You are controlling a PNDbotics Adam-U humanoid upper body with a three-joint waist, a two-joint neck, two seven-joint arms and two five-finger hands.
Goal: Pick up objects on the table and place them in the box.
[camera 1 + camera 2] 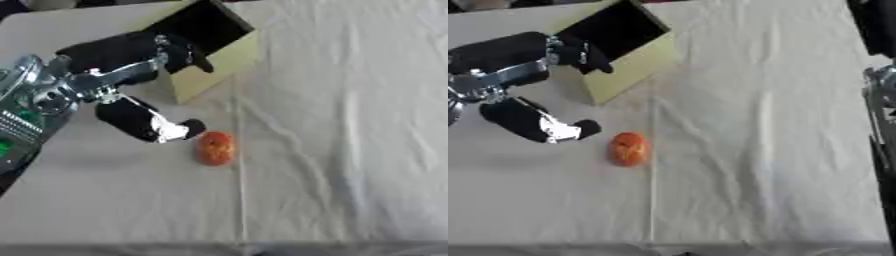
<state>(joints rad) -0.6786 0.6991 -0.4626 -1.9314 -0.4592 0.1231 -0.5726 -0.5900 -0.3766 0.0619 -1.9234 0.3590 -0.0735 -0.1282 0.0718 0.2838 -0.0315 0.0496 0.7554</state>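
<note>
The robot's left hand (140, 52), black with silver metal joints, reaches in from the left over a table (350, 150) covered in a white cloth with soft creases and one long fold line running toward the viewer. The hand is spread apart and holds nothing: its dark padded fingers (188, 52) stretch up and away, while the thumb (153, 125), black with a pale patch near its tip, points down toward the fruit.

Just beyond the thumb's tip, apparently not touching it, lies a small rounded orange-red object (215, 148), smooth and slightly oblong, perhaps a tomato or persimmon; its exact kind is hard to make out. It rests on the cloth.

Directly past the fingertips sits an open box (214, 62) of tan cardboard, tilted, with a dark interior. Its contents cannot be seen, and the fingers overlap its near corner.

Of the right arm, only a black and silver strip (878, 75) shows at the right edge, far from the left hand; its hand is cut off.
</note>
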